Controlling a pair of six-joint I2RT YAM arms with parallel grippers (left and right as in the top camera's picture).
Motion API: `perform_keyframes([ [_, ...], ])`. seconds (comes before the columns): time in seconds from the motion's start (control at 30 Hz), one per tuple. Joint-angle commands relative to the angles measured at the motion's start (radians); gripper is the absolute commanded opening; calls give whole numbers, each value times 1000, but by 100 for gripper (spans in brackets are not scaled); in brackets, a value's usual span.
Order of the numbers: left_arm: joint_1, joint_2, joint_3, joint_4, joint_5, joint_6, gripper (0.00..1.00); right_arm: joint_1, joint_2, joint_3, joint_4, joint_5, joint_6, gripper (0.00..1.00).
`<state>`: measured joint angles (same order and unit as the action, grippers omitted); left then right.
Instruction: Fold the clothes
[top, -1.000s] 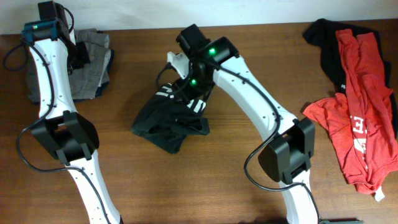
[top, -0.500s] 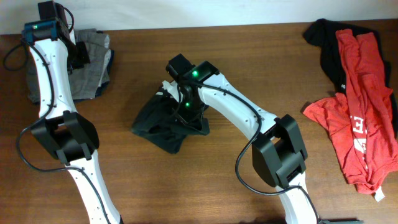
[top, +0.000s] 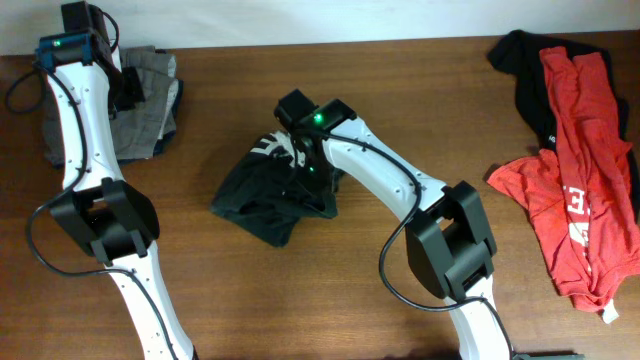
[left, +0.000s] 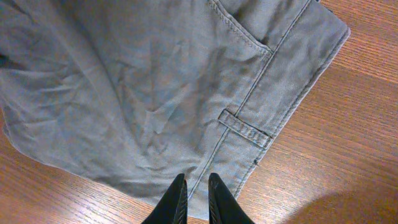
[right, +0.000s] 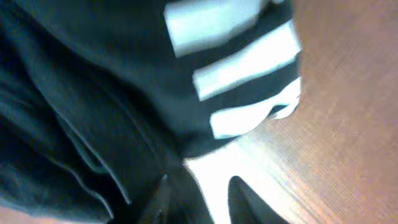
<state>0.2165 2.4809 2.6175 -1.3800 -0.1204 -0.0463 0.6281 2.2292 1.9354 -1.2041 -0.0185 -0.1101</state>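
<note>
Right end effector (top: 303, 168), seen from overhead, is hovering just above the crumpled black cloth T-shirt with white printed lettering (top: 255, 190), which is lying in a heap at the middle of the brown wooden table (top: 400, 70). At the table's far left corner the left end effector (top: 130, 90) is hanging over a grey denim-like garment (top: 150, 115). Along the right edge one red cloth T-shirt with white print (top: 585, 150) is lying spread out, overlapping another black garment (top: 520, 70) at the far right corner, well apart from the heap.

On the left wrist view, the left end effector (left: 196, 183) is hovering with its two dark fingers (left: 177, 199) drawn almost together, nothing showing between them. Their tips are sitting over the hem of the grey denim-like garment (left: 155, 81), near a belt loop and a pocket seam, with bare table (left: 348, 155) beyond.

On the right wrist view, which is blurred, the right end effector (right: 199, 186) is standing with its fingers (right: 242, 196) somewhat apart, over the edge of the black T-shirt (right: 93, 93) by its white lettering (right: 249, 62). It is not pinching the cloth. Table (right: 348, 124) is showing at the right.
</note>
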Motion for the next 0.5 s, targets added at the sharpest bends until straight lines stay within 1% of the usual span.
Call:
perform_keyframes([
  [0.0, 3, 10, 22, 0, -6, -10, 13, -1, -11, -8, -13, -6, 2, 23],
  [0.03, 3, 10, 22, 0, -6, -10, 13, -1, -13, -5, -14, -9, 2, 18],
  [0.07, 3, 10, 22, 0, -6, -10, 13, -1, -13, -1, -15, -16, 2, 16],
  [0.13, 3, 10, 22, 0, -6, -10, 13, -1, -13, 13, -26, -28, 2, 15],
  [0.2, 3, 10, 22, 0, -7, -10, 13, -1, -13, 39, -43, -30, 2, 16],
  [0.27, 3, 10, 22, 0, -6, -10, 13, -1, -13, 65, -58, -30, 2, 22],
  [0.37, 3, 10, 22, -1, -6, -10, 13, -1, -13, 106, -87, -48, 1, 40],
  [0.4, 3, 10, 22, -1, -6, -10, 14, 0, -13, 113, -94, -63, -5, 45],
  [0.47, 3, 10, 22, -1, -6, -10, 14, 0, -14, 126, -117, -127, -33, 50],
])
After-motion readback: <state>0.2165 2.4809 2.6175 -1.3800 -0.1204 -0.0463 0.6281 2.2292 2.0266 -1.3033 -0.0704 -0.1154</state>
